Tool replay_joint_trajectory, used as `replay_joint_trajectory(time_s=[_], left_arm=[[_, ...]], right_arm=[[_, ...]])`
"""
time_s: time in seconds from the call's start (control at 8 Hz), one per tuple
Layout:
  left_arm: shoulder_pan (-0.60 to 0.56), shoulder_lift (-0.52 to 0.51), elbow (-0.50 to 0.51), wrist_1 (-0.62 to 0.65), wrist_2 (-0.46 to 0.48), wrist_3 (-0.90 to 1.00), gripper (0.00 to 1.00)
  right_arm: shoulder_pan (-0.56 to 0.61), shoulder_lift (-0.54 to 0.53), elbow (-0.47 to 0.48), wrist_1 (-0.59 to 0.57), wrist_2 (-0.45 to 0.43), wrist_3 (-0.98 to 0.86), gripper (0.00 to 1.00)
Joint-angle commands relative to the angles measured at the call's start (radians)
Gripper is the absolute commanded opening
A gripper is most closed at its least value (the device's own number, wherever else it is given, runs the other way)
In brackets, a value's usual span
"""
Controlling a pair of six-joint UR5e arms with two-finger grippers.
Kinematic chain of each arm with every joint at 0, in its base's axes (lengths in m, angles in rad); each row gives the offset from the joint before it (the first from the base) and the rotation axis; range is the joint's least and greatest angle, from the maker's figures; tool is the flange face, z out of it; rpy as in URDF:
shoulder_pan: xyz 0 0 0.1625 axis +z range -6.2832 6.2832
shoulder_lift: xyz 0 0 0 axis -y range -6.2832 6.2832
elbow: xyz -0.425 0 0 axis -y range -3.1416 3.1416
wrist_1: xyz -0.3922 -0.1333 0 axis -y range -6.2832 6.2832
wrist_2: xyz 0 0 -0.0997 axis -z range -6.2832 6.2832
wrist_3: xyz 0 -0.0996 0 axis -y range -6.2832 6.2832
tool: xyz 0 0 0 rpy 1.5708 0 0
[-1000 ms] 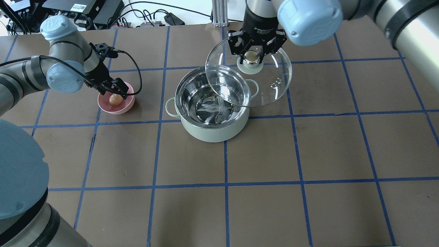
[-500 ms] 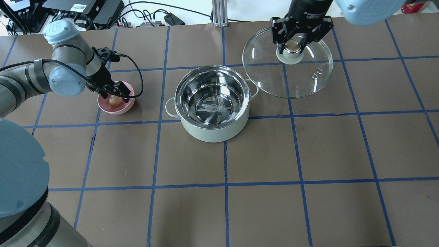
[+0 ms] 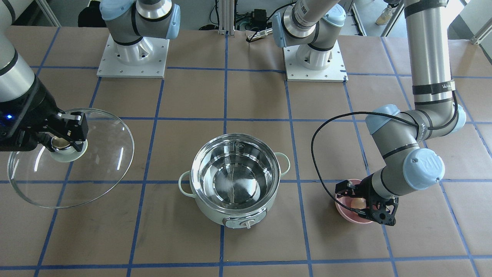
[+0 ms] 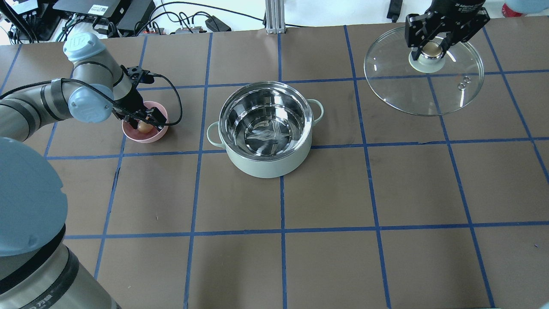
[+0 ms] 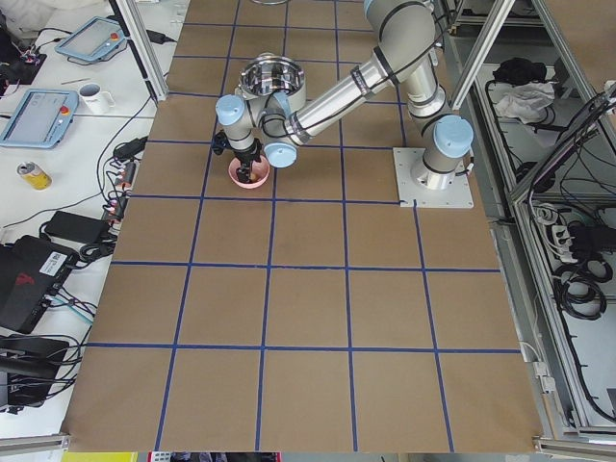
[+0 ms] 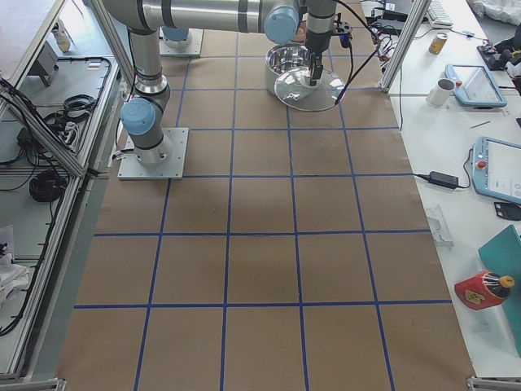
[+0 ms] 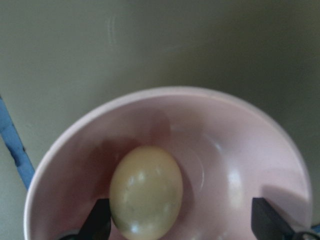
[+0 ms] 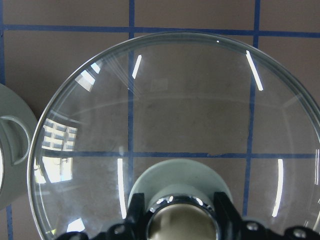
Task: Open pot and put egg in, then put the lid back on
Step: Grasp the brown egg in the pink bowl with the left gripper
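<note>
Pink bowl (image 4: 138,136) at left holds the egg (image 4: 144,126). The left gripper (image 4: 146,121) is lowered into it, jaws spread wide to either side of the egg and not yet closed, having settled a little closer about the egg over the last second. At centre the pot (image 4: 268,166) stands open, its steel interior bare. At right the lid (image 4: 424,90) hangs level from the right gripper (image 4: 431,48), which is clamped on the knob (image 4: 430,51). Within the same second the lid has travelled from above the pot's far rim to a place well apart from the pot. Its edge is well clear of the table (image 4: 326,193). Opening is judged complete and the way in clear, so grasping the egg is the step in hand.
</note>
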Motion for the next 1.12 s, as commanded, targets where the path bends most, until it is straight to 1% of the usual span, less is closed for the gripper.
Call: replay_joint_trajectory(time_s=[0.0, 0.12, 0.25, 0.38, 0.5, 0.62, 0.75, 0.88, 1.0], left_arm=[[0.0, -0.006, -0.001, 0.0, 0.0, -0.001, 0.99], [0.0, -0.006, -0.001, 0.0, 0.002, 0.001, 0.76], [0.0, -0.006, -0.001, 0.0, 0.035, 0.0, 0.55], [0.0, -0.006, 0.0, 0.0, 0.049, -0.007, 0.38], [0.0, -0.004, 0.0, 0.002, 0.04, -0.017, 0.33], [-0.002, -0.004, 0.0, 0.002, 0.042, -0.064, 0.16], [-0.003, 0.002, 0.002, -0.001, 0.046, -0.088, 0.06], [-0.003, 0.008, 0.003, -0.001, 0.043, -0.097, 0.05], [-0.006, 0.033, 0.011, -0.006, 0.036, -0.097, 0.0]], right_arm=[[-0.004, 0.0, 0.009, 0.0, -0.014, -0.007, 0.0], [-0.004, -0.003, 0.011, 0.002, -0.015, -0.007, 0.0], [-0.002, -0.003, 0.014, -0.003, -0.014, -0.007, 0.0], [-0.004, -0.005, 0.029, -0.01, -0.011, -0.007, 0.0], [-0.004, -0.003, 0.034, -0.012, -0.014, -0.007, 0.0], [-0.004, -0.006, 0.034, -0.01, -0.014, -0.007, 0.0], [-0.004, -0.008, 0.034, -0.012, -0.017, -0.007, 0.0], [-0.004, -0.009, 0.038, -0.01, -0.014, -0.009, 0.0], [-0.004, -0.008, 0.038, -0.009, -0.018, -0.009, 0.0]])
